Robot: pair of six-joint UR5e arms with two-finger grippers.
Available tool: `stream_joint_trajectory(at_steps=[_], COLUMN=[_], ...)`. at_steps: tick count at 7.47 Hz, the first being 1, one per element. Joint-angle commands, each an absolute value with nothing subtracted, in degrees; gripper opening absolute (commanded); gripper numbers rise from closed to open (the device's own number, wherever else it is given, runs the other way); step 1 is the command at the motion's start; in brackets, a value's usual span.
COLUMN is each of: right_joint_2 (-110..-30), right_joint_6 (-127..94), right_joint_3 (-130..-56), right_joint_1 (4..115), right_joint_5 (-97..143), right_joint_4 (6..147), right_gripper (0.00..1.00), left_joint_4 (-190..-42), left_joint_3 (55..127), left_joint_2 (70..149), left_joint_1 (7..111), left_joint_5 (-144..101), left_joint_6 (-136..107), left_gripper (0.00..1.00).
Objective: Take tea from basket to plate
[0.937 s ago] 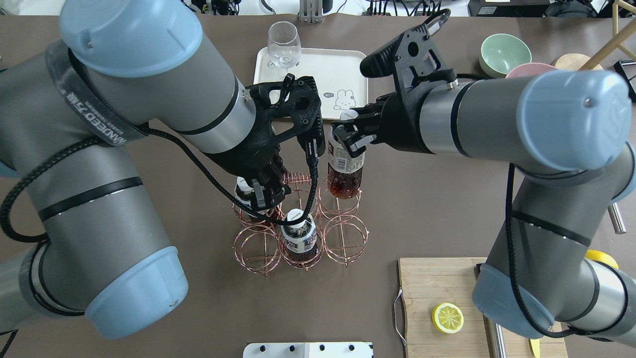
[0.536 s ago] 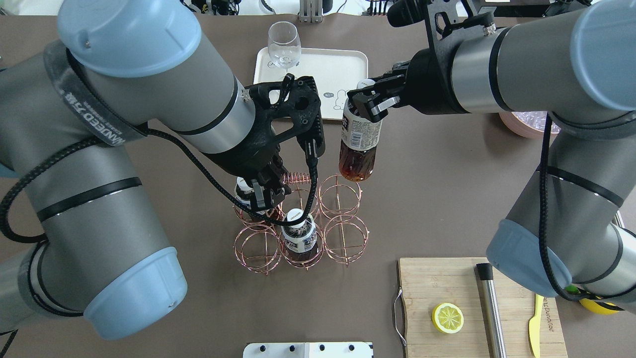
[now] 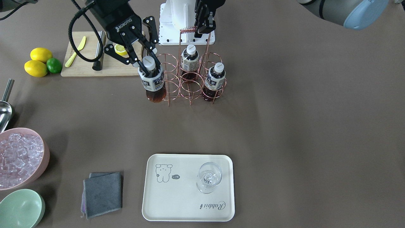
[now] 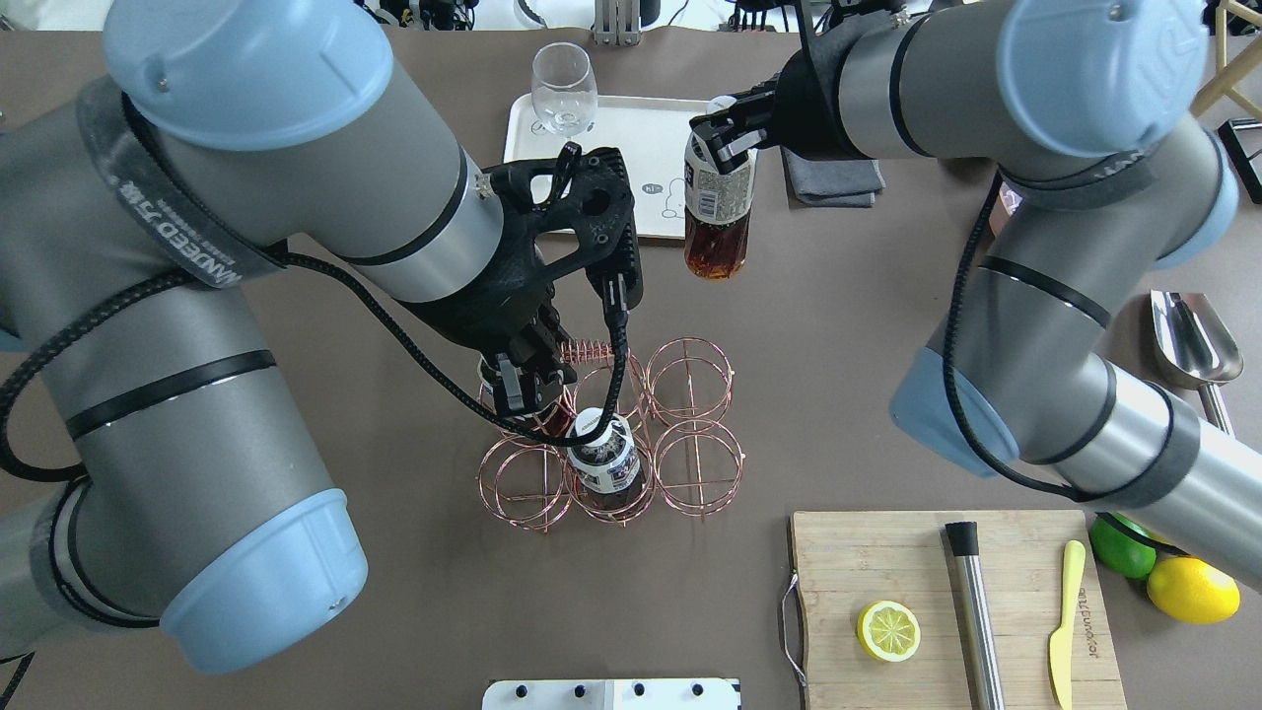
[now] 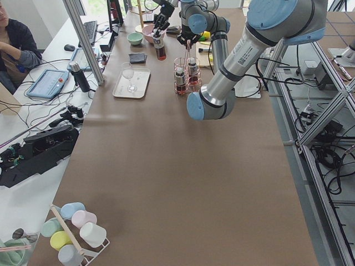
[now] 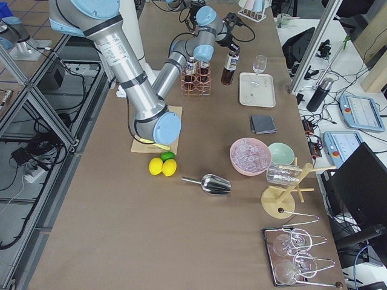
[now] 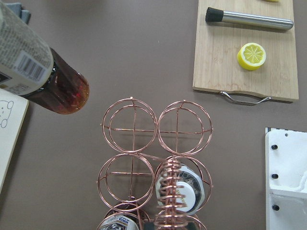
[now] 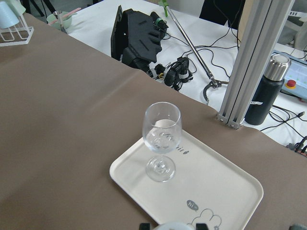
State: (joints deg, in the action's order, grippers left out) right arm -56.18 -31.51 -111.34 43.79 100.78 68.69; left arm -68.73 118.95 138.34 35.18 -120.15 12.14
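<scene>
My right gripper (image 4: pixel 718 146) is shut on the neck of a tea bottle (image 4: pixel 717 222) with a white cap and dark brown drink. It holds the bottle upright in the air, clear of the copper wire basket (image 4: pixel 698 463) and short of the cream plate (image 4: pixel 621 133). The same gripper (image 3: pixel 148 65) and tea (image 3: pixel 153 85) show in the front-facing view, and the tea (image 7: pixel 41 74) shows in the left wrist view. My left gripper (image 4: pixel 523 387) is shut on the basket's coiled handle (image 4: pixel 584 352). Two more tea bottles (image 3: pixel 190 60) (image 3: pixel 215 79) stand in the basket (image 3: pixel 190 93).
A stemmed glass (image 4: pixel 564 89) stands on the plate's far left corner. A grey cloth (image 4: pixel 833 179) lies right of the plate. A wooden board (image 4: pixel 868 567) with lemon half, muddler and knife is front right. A pink ice bowl (image 3: pixel 19 158), a green bowl (image 3: pixel 19 209) and a metal scoop (image 4: pixel 1193 340) lie further right.
My right gripper has lifted the tea out of the basket's far right cell and carried it away toward the plate. My left gripper has stayed on the handle.
</scene>
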Motion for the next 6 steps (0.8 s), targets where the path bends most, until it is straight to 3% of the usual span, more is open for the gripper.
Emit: stream_joint_trajectory(at_steps=[1, 3, 6], right_joint_2=[-54.1, -46.3, -44.7], right_joint_6=[-31.4, -34.7, -35.5], right_joint_3=[-92.9, -81.7, -76.5], right_joint_1=[44.1, 45.8, 46.1], right_joint_5=[94.5, 94.3, 94.1], right_joint_4=[49.2, 45.2, 43.0], right_gripper=[0.00, 0.00, 0.00], left_joint_4=[-68.6, -68.6, -68.3], left_joint_3=[119.4, 119.8, 120.2], left_joint_2=[138.3, 138.1, 137.6], left_joint_1=[35.6, 38.0, 43.2], left_joint_5=[-120.2, -120.7, -122.3], left_joint_6=[12.5, 12.9, 14.8], left_gripper=[0.00, 0.00, 0.00])
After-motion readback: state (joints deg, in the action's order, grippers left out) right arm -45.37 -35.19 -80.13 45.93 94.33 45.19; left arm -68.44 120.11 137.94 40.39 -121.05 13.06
